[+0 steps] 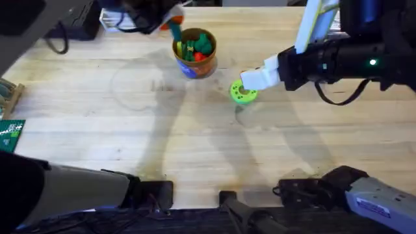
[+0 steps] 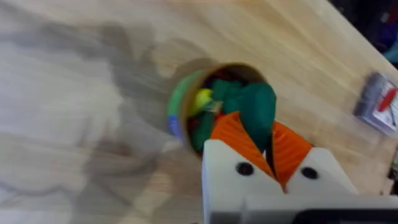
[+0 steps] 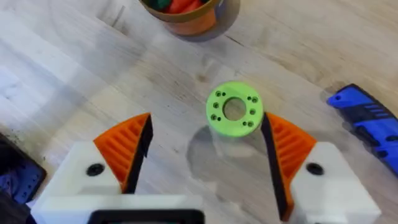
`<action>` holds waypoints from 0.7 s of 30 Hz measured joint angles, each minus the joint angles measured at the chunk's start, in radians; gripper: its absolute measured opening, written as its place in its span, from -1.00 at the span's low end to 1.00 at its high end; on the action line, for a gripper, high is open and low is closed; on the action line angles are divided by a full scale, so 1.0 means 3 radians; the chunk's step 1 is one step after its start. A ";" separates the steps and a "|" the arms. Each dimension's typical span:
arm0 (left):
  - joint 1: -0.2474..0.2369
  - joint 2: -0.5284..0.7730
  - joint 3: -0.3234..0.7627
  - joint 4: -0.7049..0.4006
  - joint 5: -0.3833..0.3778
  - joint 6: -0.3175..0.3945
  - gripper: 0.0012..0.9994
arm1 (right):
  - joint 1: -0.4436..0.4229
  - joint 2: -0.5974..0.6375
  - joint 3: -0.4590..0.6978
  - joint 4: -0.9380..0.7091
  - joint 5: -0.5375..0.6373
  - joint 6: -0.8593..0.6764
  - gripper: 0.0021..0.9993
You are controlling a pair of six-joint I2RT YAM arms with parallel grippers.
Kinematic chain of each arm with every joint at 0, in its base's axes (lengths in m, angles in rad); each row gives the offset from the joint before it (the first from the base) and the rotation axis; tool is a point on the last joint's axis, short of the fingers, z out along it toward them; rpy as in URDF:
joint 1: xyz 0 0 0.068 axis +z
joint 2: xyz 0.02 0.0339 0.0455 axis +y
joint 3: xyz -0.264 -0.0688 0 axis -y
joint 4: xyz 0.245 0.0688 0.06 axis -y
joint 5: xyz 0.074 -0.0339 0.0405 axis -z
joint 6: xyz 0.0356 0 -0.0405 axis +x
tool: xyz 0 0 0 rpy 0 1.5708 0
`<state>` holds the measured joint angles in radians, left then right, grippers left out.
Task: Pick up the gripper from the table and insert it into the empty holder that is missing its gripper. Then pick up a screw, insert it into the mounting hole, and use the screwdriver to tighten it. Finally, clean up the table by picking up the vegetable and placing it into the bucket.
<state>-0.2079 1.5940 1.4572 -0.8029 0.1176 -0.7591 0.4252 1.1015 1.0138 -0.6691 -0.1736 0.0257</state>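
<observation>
While your left gripper [image 2: 268,148] pinches the vegetable [image 2: 256,112] in its jaws, long axis running down into the bucket [image 1: 194,52] near the worktop's far edge, your right gripper [image 3: 205,155] straddles the disc [image 3: 234,109], jaws wide.

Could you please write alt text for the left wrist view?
The left hand holds the teal-green vegetable between its orange pads, right over the open bucket, which already holds colourful toys and stands on a wooden table.

Bright, even light from above; soft shadows of my arms on the table [image 1: 97,140]. My left wrist cam is motion-blurred, right wrist cam sharp, no glare.
</observation>
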 joint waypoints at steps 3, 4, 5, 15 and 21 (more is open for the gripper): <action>-0.0182 0.0014 0.0003 0.0120 0.0013 0.0018 -0.91 | 0.0000 0.0000 0.0000 0.0001 -0.0001 0.0000 0.99; -0.0222 0.0030 0.0003 0.0124 0.0016 0.0026 -0.91 | 0.0000 0.0000 0.0000 -0.0001 -0.0001 0.0000 0.99; -0.0253 0.0053 0.0003 0.0122 0.0019 0.0028 -0.91 | 0.0000 0.0000 0.0000 0.0001 -0.0001 0.0000 0.99; -0.0295 0.0409 0.0002 0.0121 0.0070 0.0064 -0.15 | 0.0000 0.0000 0.0000 0.0001 0.0000 0.0000 0.99; -0.0294 0.0393 0.0002 0.0122 0.0072 0.0067 0.53 | 0.0000 0.0000 0.0000 0.0001 0.0000 0.0000 0.99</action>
<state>-0.2960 1.7119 1.4578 -0.7662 0.1391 -0.7389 0.4252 1.1015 1.0138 -0.6689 -0.1735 0.0257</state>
